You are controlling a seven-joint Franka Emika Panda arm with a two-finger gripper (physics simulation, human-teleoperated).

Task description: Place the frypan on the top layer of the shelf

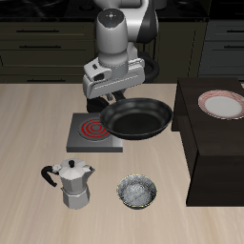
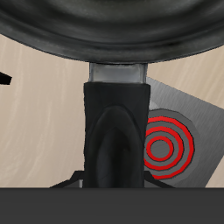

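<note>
The frypan point(image 1: 136, 118) is a round shallow black pan, held in the air above the table, partly over the edge of the burner plate. Its handle runs back up into my gripper point(image 1: 111, 98), which is shut on it. In the wrist view the handle point(image 2: 114, 131) fills the middle and the pan's bowl point(image 2: 114, 26) spreads beyond it. The shelf point(image 1: 214, 143) is the large dark brown block beside the pan, with a flat top. The pan hangs short of the shelf's edge, at about the height of its top.
A grey square burner plate with red rings point(image 1: 93, 132) lies under the gripper and shows in the wrist view point(image 2: 171, 144). A silver moka pot point(image 1: 71, 183) and a small silver bowl point(image 1: 136, 192) stand near the table's front edge. A red-rimmed plate point(image 1: 224, 104) sits on the shelf top.
</note>
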